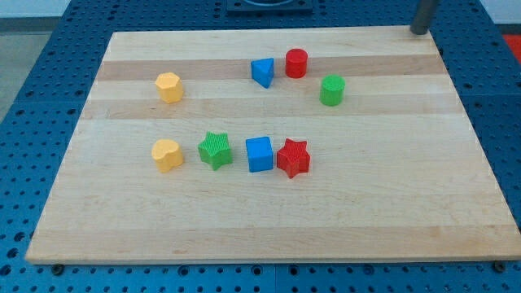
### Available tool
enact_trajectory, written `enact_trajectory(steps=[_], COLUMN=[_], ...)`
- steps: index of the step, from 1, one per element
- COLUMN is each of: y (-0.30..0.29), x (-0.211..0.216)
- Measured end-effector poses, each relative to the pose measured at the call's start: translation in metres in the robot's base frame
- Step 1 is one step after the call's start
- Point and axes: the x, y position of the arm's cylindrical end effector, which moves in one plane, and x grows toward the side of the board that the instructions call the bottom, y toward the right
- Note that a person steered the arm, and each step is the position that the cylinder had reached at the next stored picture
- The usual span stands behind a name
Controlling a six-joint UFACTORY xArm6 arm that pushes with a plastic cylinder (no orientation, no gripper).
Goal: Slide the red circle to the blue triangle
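My tip (419,32) rests at the board's (269,220) top right corner, touching nothing and well apart from every block. The red circle (295,63) sits near the view's top, just beside the blue triangle (262,72) on its left, with a green cylinder (331,89) to its lower right. Lower down runs a row: yellow heart (167,155), green star (215,150), blue cube (260,154) and red star (293,158), with a yellow hexagon (168,86) above the heart.

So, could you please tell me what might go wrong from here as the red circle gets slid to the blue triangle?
1. The red circular block already sits just right of the blue triangular block; a firm push could knock the triangle away.
2. The green cylindrical block stands close on the view's right, so an approach from that side may clip it.
3. My tip is at the board's top right corner, far from every block.
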Motion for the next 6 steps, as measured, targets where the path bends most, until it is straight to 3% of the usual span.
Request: enact_trajectory(steps=[2, 6], y=[-0.09, -0.181], x=[0.021, 0.056])
